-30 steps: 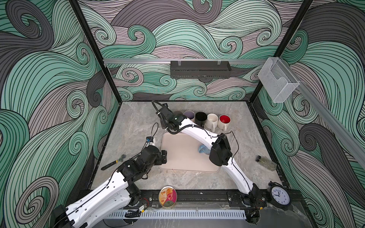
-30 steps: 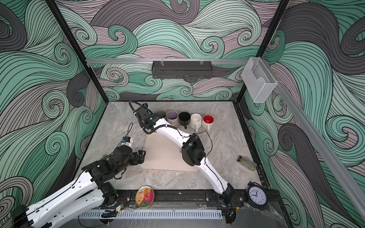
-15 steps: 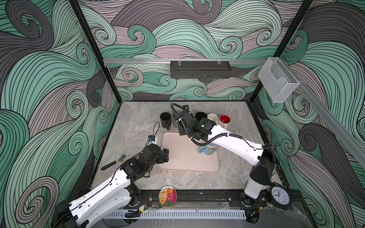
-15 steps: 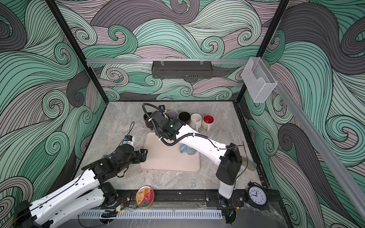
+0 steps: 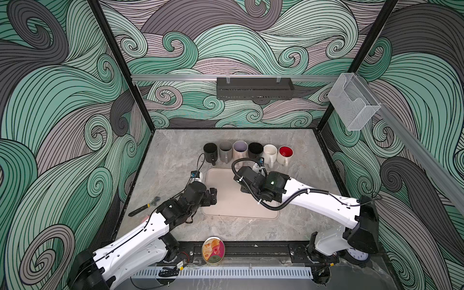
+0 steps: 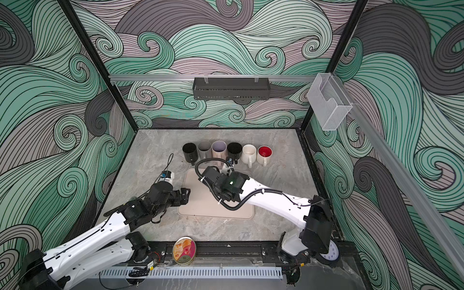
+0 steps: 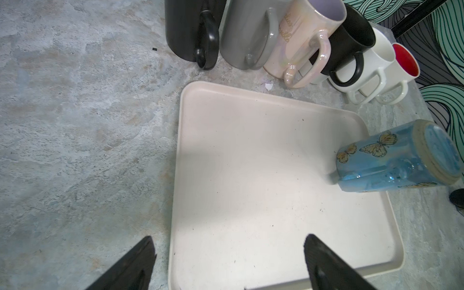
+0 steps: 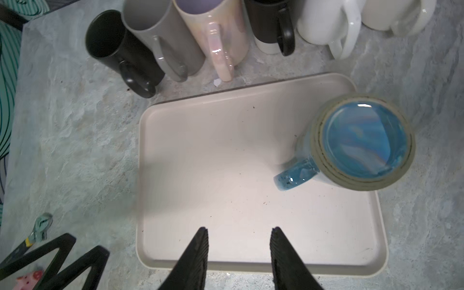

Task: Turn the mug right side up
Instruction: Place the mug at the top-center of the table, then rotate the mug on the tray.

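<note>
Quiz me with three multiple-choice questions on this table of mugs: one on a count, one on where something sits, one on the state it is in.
1. How many mugs stand in the row of mugs behind the tray?
A four; B six; C eight.
2. Where is the blue butterfly mug?
A in that row; B on the tray, near a corner; C stacked on another mug.
3. How does the blue butterfly mug stand?
A mouth up; B lying on its side; C upside down, base up.

Answers:
1 B: both top views show six mugs side by side.
2 B: both wrist views show it at a corner of the tray, apart from the row.
3 C: the right wrist view looks down on its closed, glazed base.
</note>
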Tool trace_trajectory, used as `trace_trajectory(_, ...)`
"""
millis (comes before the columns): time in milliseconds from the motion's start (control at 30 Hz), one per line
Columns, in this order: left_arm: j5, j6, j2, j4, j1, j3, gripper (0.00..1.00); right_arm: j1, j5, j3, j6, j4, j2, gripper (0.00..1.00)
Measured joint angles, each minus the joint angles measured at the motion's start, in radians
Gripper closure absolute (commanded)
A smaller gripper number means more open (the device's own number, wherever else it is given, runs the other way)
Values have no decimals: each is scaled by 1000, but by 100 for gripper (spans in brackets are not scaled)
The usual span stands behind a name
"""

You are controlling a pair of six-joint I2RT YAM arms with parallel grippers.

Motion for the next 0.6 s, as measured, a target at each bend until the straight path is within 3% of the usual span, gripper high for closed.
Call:
trace_trajectory(200,0,0,0,2,2,0,6,-6,11,-144,129,58,-44,52)
trace_trajectory(600,0,3,5,2,5,0,6,-97,-77,-248,245,262,-24,51)
